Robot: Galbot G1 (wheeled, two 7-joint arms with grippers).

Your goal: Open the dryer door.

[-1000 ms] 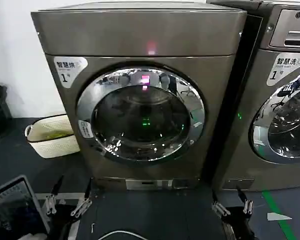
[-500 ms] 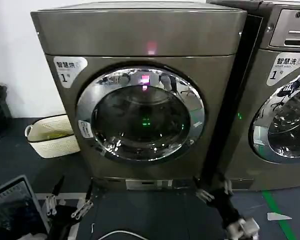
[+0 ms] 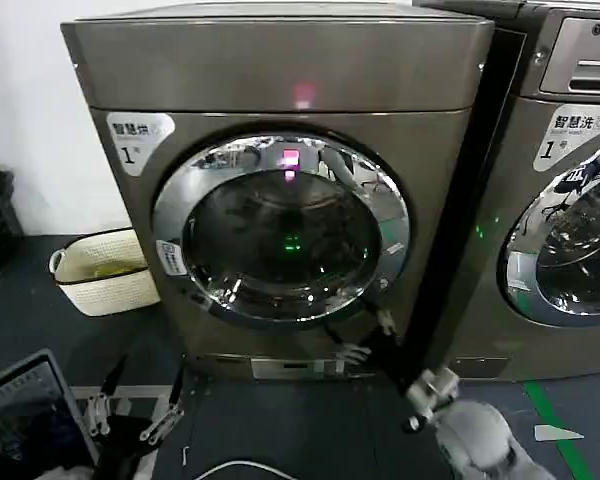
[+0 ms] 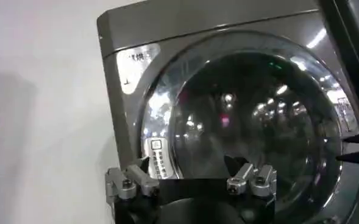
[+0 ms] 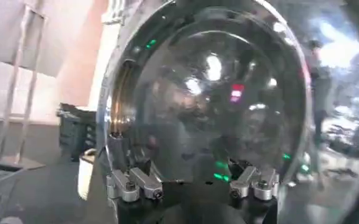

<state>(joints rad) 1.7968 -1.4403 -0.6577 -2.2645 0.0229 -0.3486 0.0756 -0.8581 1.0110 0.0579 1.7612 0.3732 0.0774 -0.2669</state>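
The grey-brown dryer (image 3: pixel 280 70) stands in the middle, with a "1" sticker and a pink light. Its dryer door (image 3: pixel 280 240), a chrome ring around dark glass, sits flush and shut. My right gripper (image 3: pixel 368 336) is raised to the door's lower right edge, open, just in front of the chrome ring. In the right wrist view the dryer door (image 5: pixel 209 103) looms close beyond the right gripper (image 5: pixel 191 178), which holds nothing. My left gripper (image 3: pixel 132 408) waits low at the front left, open and empty; its wrist view looks past the left gripper (image 4: pixel 190 173) at the door (image 4: pixel 252 115).
A second machine with an LG mark (image 3: pixel 570 200) stands close on the right, a dark gap between the two. On the floor to the left sits a white basket (image 3: pixel 100 270). A screen (image 3: pixel 30 410) lies at the bottom left and green tape (image 3: pixel 555 420) at the right.
My right arm has risen from the floor at the bottom right and swung left and up to the door's lower right edge. The left arm has stayed put.
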